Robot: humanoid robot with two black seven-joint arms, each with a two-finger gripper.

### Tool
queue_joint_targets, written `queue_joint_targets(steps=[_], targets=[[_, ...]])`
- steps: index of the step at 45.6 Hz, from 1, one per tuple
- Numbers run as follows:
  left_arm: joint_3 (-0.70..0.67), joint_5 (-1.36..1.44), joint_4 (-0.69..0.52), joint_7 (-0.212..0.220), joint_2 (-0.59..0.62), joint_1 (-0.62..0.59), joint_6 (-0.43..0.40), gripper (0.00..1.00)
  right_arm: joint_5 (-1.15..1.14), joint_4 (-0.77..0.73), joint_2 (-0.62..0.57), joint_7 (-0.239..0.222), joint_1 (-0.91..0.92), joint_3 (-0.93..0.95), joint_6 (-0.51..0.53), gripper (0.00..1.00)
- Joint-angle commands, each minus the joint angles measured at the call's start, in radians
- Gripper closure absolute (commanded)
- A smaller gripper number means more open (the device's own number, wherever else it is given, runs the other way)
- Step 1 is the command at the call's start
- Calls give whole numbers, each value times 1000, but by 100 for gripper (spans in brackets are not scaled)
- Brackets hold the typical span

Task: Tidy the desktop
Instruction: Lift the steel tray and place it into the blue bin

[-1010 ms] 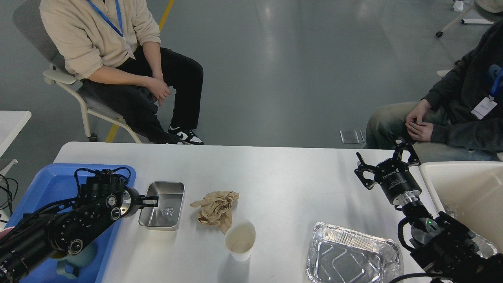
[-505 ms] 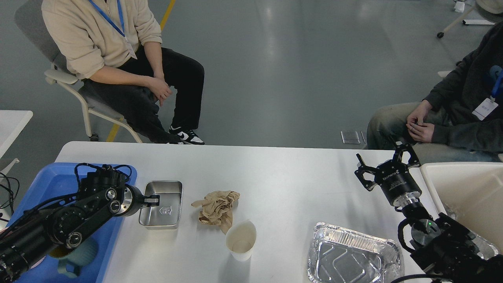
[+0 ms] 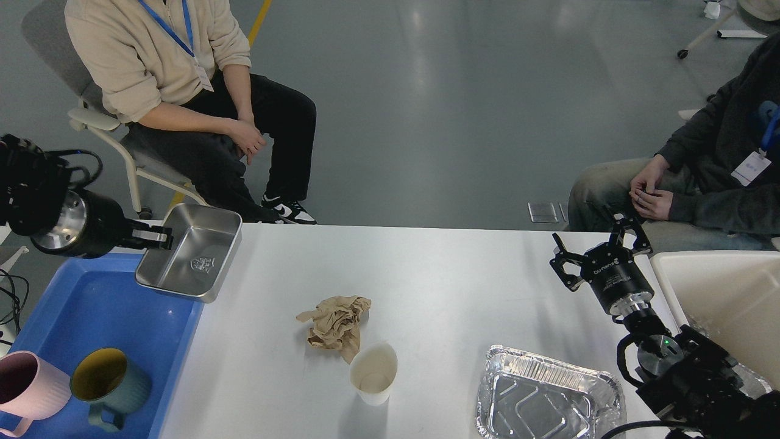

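Robot lab, polished grey floor [image 3: 426,122], seated badge-wearing observers [image 3: 177,79]

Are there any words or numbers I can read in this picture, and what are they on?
None can be read for sure.
Right hand: white letters on its wrist, upside down, too small.
Steel tray: a stamped emblem, too blurred.
Name badge on the person at right: too small.
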Motion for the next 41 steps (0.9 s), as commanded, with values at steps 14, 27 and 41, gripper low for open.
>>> queue_joint_targets(steps=[14,27,41], targets=[[-46,-78,-16,-2,56,-164,-5,97,0,0,-7,0,2,-1,0,0],[-42,-72,115,-15,79,-107,-5,97,0,0,-6,0,2,-2,0,0],[-35,-28,681,-123,-30,-59,-5,97,0,0,-9,0,0,-2,0,0]])
